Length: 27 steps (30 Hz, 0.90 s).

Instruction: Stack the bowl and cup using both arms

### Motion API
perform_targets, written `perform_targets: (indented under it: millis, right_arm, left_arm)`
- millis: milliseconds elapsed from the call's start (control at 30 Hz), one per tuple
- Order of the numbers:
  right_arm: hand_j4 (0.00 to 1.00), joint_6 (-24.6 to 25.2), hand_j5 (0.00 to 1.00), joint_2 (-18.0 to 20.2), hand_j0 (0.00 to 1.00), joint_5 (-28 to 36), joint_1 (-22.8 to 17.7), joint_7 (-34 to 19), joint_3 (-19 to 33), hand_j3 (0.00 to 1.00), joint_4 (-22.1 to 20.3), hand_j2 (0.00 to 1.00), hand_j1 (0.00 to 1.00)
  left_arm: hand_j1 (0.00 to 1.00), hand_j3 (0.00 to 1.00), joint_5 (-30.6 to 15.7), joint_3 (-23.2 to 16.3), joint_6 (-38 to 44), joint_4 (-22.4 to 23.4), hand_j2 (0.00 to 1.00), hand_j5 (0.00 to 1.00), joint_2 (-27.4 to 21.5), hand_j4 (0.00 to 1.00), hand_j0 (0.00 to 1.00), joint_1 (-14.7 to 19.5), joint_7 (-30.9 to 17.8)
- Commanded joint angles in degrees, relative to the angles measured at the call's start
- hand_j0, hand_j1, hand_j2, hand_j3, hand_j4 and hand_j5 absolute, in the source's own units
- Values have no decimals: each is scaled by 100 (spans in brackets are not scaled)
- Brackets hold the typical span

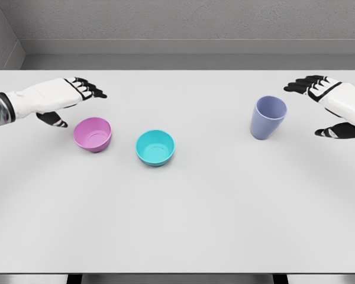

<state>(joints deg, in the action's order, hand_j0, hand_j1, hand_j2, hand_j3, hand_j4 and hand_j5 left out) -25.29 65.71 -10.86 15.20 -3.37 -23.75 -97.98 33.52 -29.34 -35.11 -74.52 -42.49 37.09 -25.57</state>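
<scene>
Cup (268, 117) upright — right hand (331, 106) spread beside it; left hand (62, 97) spread near pink bowl (93, 134).

Smooth matt bowls (93, 134), matt table (195, 225)

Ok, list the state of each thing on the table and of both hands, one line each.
pink bowl: upright, empty, apart from the others, just right of the left hand.
teal bowl: upright, empty, nothing stacked in it.
purple cup: upright, not held.
left hand: open, holds nothing.
right hand: open, beside the cup, not touching it.
</scene>
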Motion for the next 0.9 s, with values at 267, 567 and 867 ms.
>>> perform_targets:
  millis: [267,567,867]
  right_arm:
    - [100,-55,100,-111,100,40,211,3,63,100,51,100,100]
    - [100,-47,100,-94,100,58,299,-6,186,100,25,100,100]
    - [100,-47,100,-94,100,49,299,-6,195,100,33,100,100]
  left_arm:
    - [100,100,198,-81,11,-54,100,100,-31,100,100,9,-44]
    - [100,100,673,-301,11,-54,100,100,13,100,100,106,-730]
    - [100,100,1016,-292,11,-45,100,100,250,100,100,106,-756]
